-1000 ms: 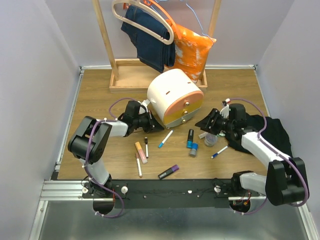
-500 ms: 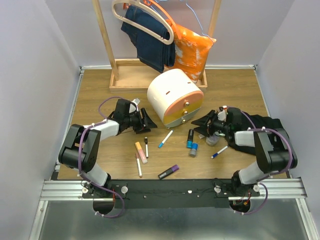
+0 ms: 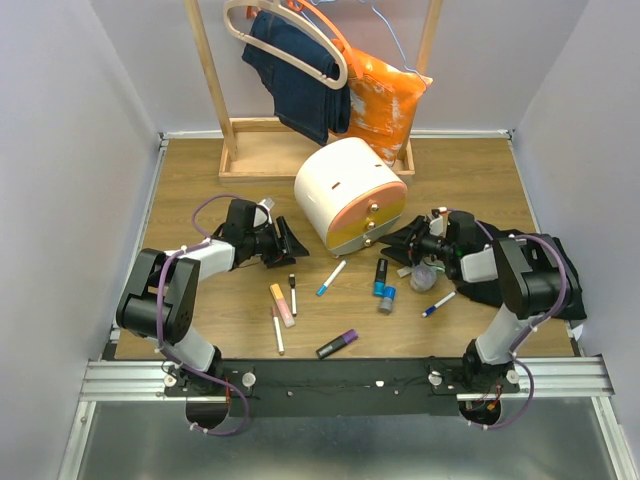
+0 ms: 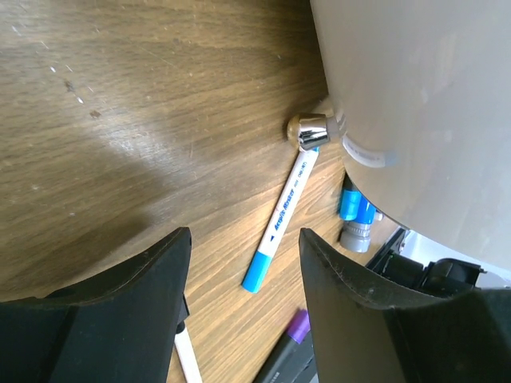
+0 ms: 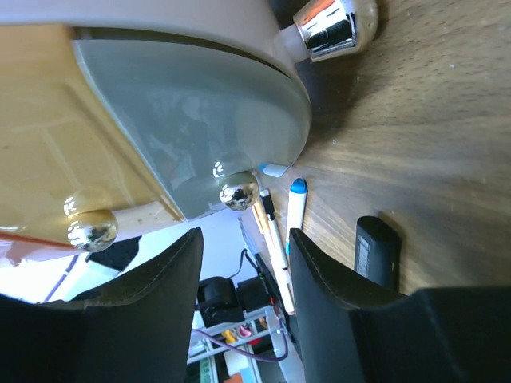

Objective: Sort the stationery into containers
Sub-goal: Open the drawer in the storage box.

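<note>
Cream-white and round-topped, the little cabinet [image 3: 340, 185] stands mid-way along the brown wooden table [image 3: 190, 190]. Its peach-orange, yellow and grey-white drawers [image 3: 372, 215] with small shiny knobs look shut in the top and right wrist views. Every piece of stationery that shows lies loose on the wood in front of it: a slim white pen with a blue cap [image 3: 332, 278], a pair of blue-capped markers [image 3: 381, 277], an orange-pink marker [image 3: 282, 305], a thin white pen [image 3: 277, 330], a black marker with a purple end [image 3: 337, 344], a small blue-tipped pen [image 3: 438, 303] and a clear round tape roll [image 3: 423, 275]. The left gripper [image 3: 295, 240] sits low just beside the cabinet's left near corner, jaws spread wide and empty; its wrist view looks between the fingers at the blue-capped pen, whose far end lies against a chrome foot [image 4: 307, 129]. The right gripper [image 3: 395, 245] is close up to the drawer fronts, jaws also wide and holding nothing, with the lower knob [image 5: 239, 194] framed in the gap but not gripped. By my reading nothing is sorted yet: a drawer must first be pulled open, then each item carried in.
</note>
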Tool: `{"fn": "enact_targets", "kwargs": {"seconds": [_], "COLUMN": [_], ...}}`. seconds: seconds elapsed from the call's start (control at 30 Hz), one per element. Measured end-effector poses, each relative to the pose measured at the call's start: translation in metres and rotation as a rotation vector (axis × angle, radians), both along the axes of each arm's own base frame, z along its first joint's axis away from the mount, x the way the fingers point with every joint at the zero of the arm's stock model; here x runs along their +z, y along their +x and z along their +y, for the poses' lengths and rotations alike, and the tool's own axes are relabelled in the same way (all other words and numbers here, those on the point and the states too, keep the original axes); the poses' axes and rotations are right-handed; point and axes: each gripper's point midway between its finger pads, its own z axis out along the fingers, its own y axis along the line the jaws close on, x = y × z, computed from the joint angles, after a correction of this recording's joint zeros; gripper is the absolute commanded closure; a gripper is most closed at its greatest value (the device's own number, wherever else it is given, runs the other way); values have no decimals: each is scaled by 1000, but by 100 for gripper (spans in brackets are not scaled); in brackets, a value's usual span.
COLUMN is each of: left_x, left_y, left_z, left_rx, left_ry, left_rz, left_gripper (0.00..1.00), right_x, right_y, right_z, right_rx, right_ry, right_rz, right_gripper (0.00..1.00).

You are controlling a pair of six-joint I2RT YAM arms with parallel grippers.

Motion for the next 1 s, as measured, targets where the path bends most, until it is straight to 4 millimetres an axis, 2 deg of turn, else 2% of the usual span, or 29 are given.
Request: {"fn": "enact_targets", "kwargs": {"seconds": [0.23,0.57,1.0], "left_x": [-3,-8,-10], "left_y": [1,-2,0], "left_z": [3,10,18], "left_rx": [10,30,56], "left_ry": [9,19,26], "left_rz": [0,13,14], "left_gripper": [34,34,34], "right_x": [-7,-6,-9], "right_y": [1,9,14], "right_z": [12,24,32], "right_rx": [38,72,88], "right_ry": [-8,-18,-24], "right_rz": [-3,-37,-41], "right_gripper": [50,52,58]}}
